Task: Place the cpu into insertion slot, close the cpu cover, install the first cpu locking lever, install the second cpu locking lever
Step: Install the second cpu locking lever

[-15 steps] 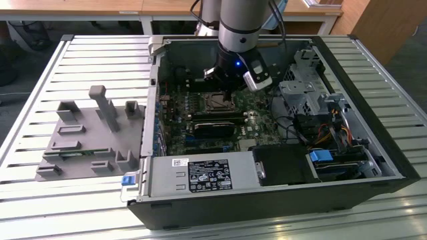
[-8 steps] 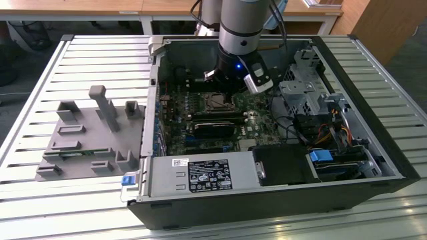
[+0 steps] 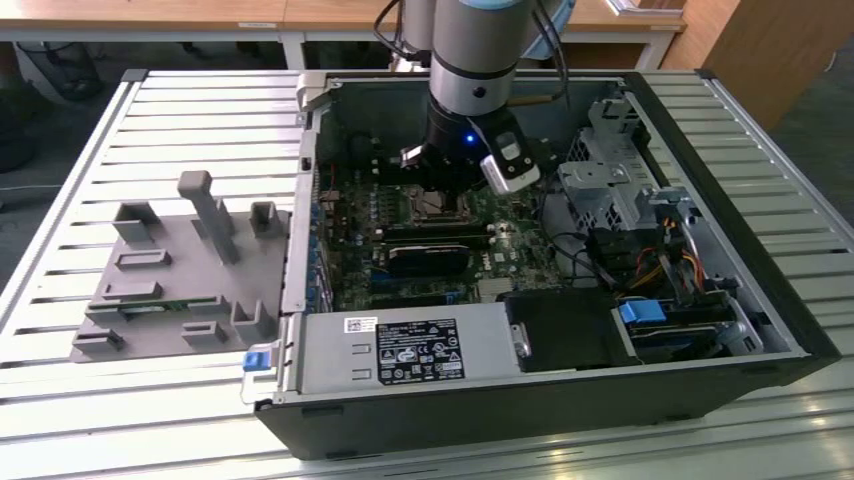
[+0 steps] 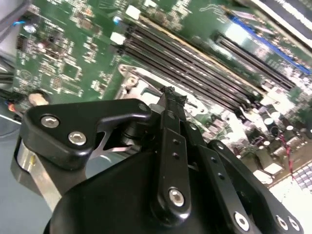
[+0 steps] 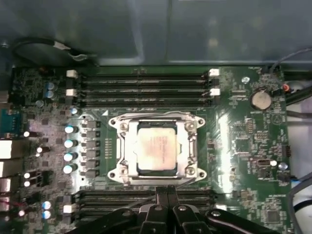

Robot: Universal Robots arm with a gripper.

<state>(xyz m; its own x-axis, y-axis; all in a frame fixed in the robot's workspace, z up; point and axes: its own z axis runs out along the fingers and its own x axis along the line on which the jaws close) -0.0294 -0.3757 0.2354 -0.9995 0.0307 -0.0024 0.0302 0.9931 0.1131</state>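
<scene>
Just beyond the hand (image 5: 167, 191), the cpu (image 5: 156, 147), socketed.

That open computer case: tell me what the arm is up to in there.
The robot arm reaches down into the open computer case, its gripper over the motherboard beside the socket. The cpu already sits in the socket, and the cpu cover lies down around it. The gripper's fingers are together and hold nothing.

Socket (image 3: 437, 203) partly behind pincer (image 3: 454, 185)
</scene>
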